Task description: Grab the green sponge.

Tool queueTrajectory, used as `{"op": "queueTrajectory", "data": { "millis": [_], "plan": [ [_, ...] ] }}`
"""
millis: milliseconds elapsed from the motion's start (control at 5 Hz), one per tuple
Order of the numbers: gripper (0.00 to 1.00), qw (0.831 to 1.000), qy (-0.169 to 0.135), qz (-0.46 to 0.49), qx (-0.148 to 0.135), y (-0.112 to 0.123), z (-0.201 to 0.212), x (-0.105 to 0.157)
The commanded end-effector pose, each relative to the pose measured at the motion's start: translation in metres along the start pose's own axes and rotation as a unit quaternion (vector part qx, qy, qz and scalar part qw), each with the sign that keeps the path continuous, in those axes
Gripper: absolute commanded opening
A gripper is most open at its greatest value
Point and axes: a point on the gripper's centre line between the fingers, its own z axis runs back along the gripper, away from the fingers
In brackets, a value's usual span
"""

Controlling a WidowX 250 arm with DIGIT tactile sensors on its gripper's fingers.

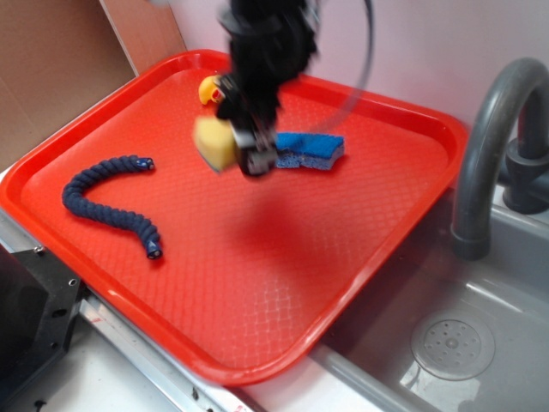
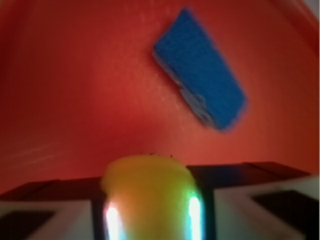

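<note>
I see the fingers (image 2: 65,210) pressed against both sides of the green sponge (image 2: 150,192), so the gripper (image 1: 233,148) is clamped on it. In the wrist view the yellow foam bulges up between the 2 dark pads and fills the gap between them. In the exterior view the sponge (image 1: 214,142) sticks out to the left of the fingertips, its yellow face toward the camera, and it looks lifted off the red tray (image 1: 283,283), with a soft shadow on the tray below and to the right of it. I cannot make out the scouring layer from here.

Above the fingers, the black wrist and arm rise steeply to the top edge of the exterior view, tilted a little toward the far rim of the tray, and blurred. A black cable loops out to the right of the arm.

Just right of the gripper the blue sponge (image 1: 310,151) lies flat on the tray; the wrist view shows it (image 2: 200,70) lying diagonally ahead of the fingers, apart from them. A small yellow object (image 1: 208,89) sits behind the arm near the far rim. A dark blue rope (image 1: 107,193) curls on the tray's left half, well apart from the gripper. A grey sink (image 1: 463,335) and faucet (image 1: 493,137) stand to the right of the tray.
</note>
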Motion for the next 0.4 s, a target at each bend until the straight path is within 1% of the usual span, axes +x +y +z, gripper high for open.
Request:
{"op": "queueTrajectory", "data": {
  "millis": [0,200],
  "plan": [
    [0.0,0.98,-0.139,0.12,-0.077,0.022,0.091,-0.074],
    [0.0,0.986,-0.131,0.077,-0.072,0.017,0.101,-0.063]
  ]
}}
